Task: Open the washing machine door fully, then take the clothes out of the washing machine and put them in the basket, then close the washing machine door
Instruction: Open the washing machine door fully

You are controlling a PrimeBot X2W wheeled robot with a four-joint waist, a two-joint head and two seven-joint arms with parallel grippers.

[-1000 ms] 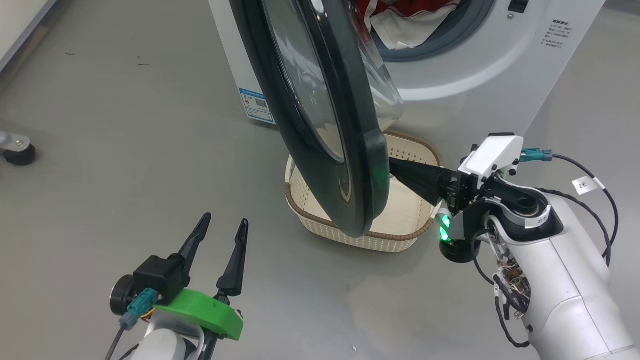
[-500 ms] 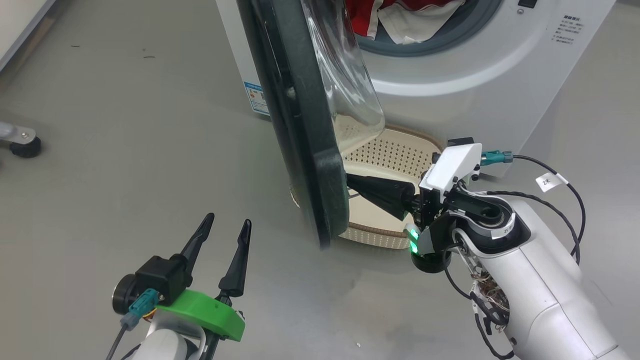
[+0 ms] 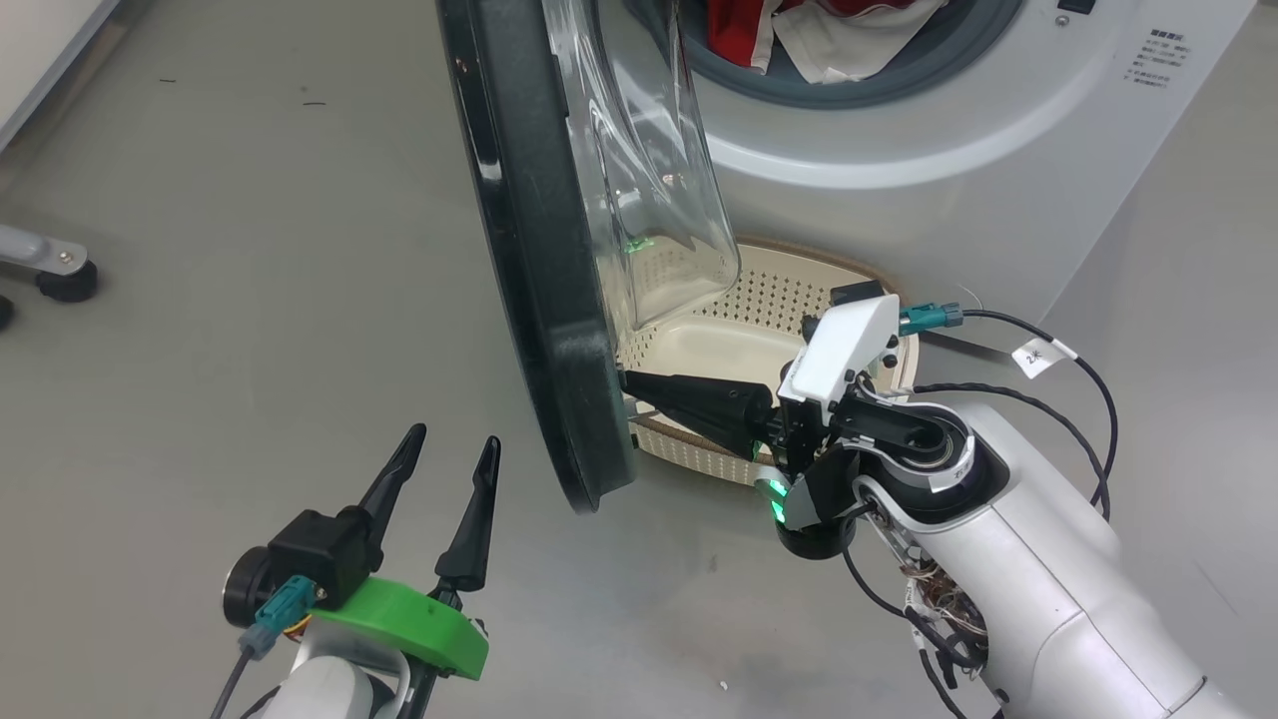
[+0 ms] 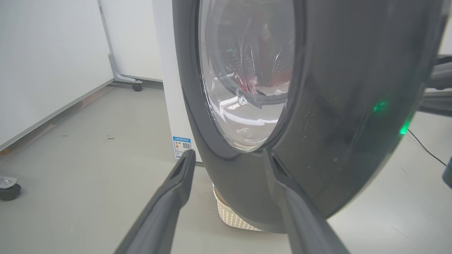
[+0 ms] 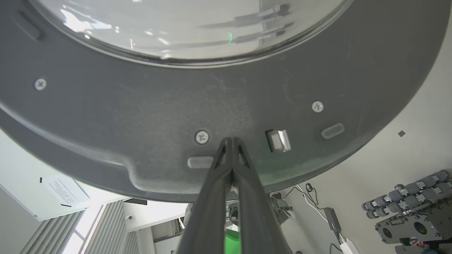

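Currently clothes [image 3: 811, 50] sit inside the washing machine [image 3: 899, 140], above the basket [image 3: 774, 293].

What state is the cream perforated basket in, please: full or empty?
Empty where visible: the cream perforated basket shows a bare floor; the black-framed round glass door hides its left end.

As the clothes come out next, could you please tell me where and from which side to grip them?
Probably the white fold of the clothes bunched at the lower rim of the washing machine opening: it lies nearest the front. Come in from the front, right of the washing machine door, which stands open on the left.
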